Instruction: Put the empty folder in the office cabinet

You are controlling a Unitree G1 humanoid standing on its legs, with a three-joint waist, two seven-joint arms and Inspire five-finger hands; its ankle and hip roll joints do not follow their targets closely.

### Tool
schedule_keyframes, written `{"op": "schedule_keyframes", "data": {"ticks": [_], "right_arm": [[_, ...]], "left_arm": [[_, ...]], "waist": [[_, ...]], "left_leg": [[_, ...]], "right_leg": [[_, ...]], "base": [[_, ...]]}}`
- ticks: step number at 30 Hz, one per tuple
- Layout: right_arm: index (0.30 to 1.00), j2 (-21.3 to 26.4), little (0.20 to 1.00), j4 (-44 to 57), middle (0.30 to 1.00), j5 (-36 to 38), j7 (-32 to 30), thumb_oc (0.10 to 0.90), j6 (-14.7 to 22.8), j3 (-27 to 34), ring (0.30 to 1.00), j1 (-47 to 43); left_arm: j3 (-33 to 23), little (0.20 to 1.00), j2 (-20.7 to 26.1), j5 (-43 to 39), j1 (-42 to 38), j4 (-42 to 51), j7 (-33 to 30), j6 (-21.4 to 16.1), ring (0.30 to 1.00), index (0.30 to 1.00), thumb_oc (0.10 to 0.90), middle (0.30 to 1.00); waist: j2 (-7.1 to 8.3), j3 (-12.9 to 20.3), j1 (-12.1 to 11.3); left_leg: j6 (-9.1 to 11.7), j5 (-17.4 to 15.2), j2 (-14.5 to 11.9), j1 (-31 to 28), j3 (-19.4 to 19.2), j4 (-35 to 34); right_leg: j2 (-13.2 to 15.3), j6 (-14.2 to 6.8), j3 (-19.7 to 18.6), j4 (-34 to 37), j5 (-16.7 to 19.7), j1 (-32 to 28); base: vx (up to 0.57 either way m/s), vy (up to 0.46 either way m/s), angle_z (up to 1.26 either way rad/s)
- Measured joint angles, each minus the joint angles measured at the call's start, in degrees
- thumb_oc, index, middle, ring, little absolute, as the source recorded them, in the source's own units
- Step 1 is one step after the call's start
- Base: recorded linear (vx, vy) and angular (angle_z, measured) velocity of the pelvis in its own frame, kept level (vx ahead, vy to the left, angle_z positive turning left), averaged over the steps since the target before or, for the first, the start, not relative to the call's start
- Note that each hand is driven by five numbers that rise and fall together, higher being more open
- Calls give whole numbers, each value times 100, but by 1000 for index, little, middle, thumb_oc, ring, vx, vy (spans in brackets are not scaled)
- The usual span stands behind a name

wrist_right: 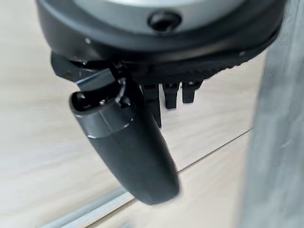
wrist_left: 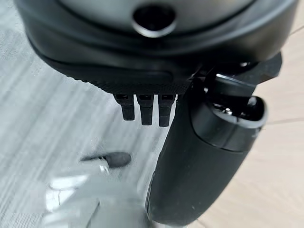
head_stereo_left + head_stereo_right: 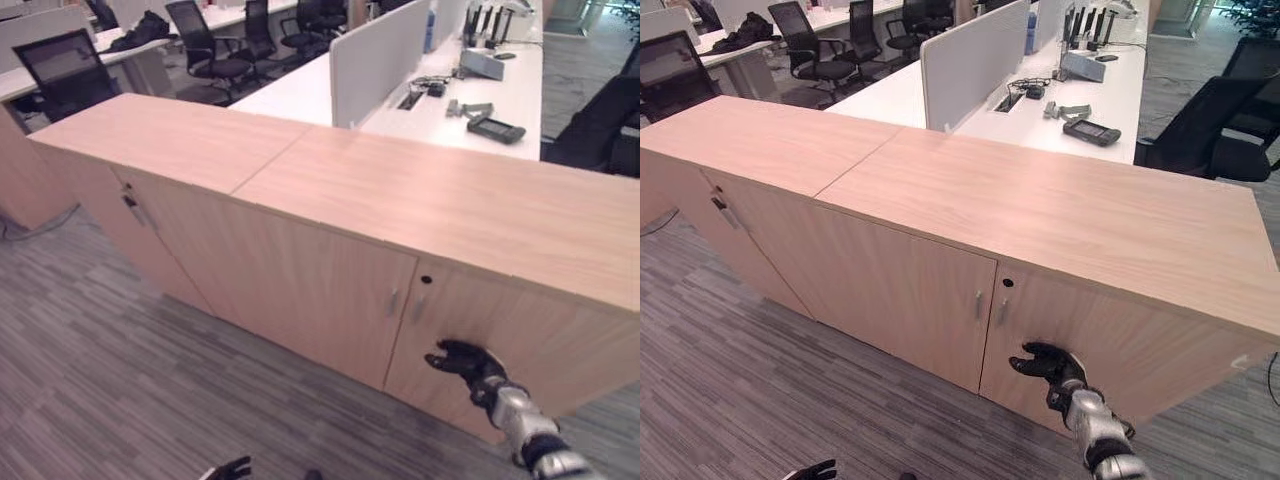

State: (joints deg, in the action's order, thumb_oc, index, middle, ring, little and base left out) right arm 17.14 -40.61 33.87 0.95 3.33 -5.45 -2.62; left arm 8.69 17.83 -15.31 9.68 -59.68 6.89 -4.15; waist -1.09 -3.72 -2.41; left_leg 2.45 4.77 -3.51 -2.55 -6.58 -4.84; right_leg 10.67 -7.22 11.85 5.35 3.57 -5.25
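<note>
Nearest in the left eye view, the left hand (image 3: 232, 467) peeks in at the lower edge above grey striped carpet (image 3: 110, 360). Further in, the right hand (image 3: 462, 362) reaches to the front of the office cabinet (image 3: 300, 270), close below two small metal door handles (image 3: 404, 303) and a dark keyhole (image 3: 426, 279); its fingers look bent towards the door, holding nothing. All the cabinet doors are closed, so what is inside cannot be told. The cabinet's long wooden top carries nothing. Behind it runs a white table (image 3: 440, 110) with a white divider panel (image 3: 378, 55), a dark handset (image 3: 496, 128), a grey clip-like item (image 3: 468, 108) and a cable box (image 3: 432, 88). Black office chairs (image 3: 205, 45) stand at the upper left, and another dark chair (image 3: 600, 125) at the right edge.

From the right eye view the same row appears: right hand (image 3: 1048, 364) at the door of the right-hand compartment, and a second handle (image 3: 722, 212) on the far-left cabinet unit. I can't see the folder anywhere, neither on the cabinet nor in either hand.

Seen by the left wrist view, the left hand's thumb (image 2: 199, 161) juts out and short fingers (image 2: 145, 110) hang loosely over carpet, with pale wood beside; it grips nothing.

Along the right wrist view, the right hand's thumb (image 1: 128, 152) lies just before the wood door, near a seam in the panels, fingers (image 1: 176, 92) partly curled and holding nothing
</note>
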Motion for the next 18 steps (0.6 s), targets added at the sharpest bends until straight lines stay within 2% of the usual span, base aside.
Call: {"op": "schedule_keyframes", "data": {"ticks": [1,2,4,8,11,15,18], "right_arm": [[900,-47,900,2,900,-13,-17,800,25,-47,900,172],[900,-219,900,17,900,-159,-40,800,94,75,900,743],[900,-273,900,-254,900,-324,2,800,110,10,900,1066],[900,-232,900,-775,900,-957,-2,800,-167,-103,900,1578],[900,-98,900,-951,900,-1362,58,800,-172,-348,900,1584],[900,-93,900,-1205,900,-1490,175,800,-145,-404,900,1407],[900,-104,900,-1216,900,-1570,223,800,-151,-461,900,1341]], "left_arm": [[-22,900,-37,6,-16,-5,-30,2,900,900,800,900],[-58,900,-103,9,-16,158,-21,-8,900,900,800,900],[4,900,-129,23,-19,245,-4,-17,900,900,800,900],[59,900,-152,47,-196,320,15,-7,900,900,800,900],[82,900,-149,46,-202,388,18,-9,900,900,800,900],[157,900,-154,41,-268,376,18,-9,900,900,800,900],[250,900,-159,38,-285,338,13,-7,900,900,800,900]], "waist": [[-8,2,95],[13,56,207],[25,69,363],[32,89,574],[20,96,697],[-2,142,719],[-12,160,829]], "left_leg": [[8,-24,-21,-50,-51,-1],[37,-59,-46,-87,-97,-3],[57,-83,-74,-121,-141,-2],[104,-138,-169,-224,-433,-5],[137,-213,-233,-347,-650,-7],[189,-264,-287,-481,-897,-6],[195,-271,-289,-492,-933,-4]], "right_leg": [[-23,-2,-29,0,-1,-31],[-33,-2,-36,-1,-40,-39],[-55,6,-104,-1,-55,-21],[-135,23,-384,1,-63,71],[-181,27,-539,2,-63,82],[-222,33,-696,1,-30,106],[-237,28,-726,1,-16,125]], "base": [[0,-50,-42],[-2,-39,-16],[-12,-29,-25],[-22,-19,-34],[-7,-18,-41],[-4,-9,-32],[9,-17,-8]]}}
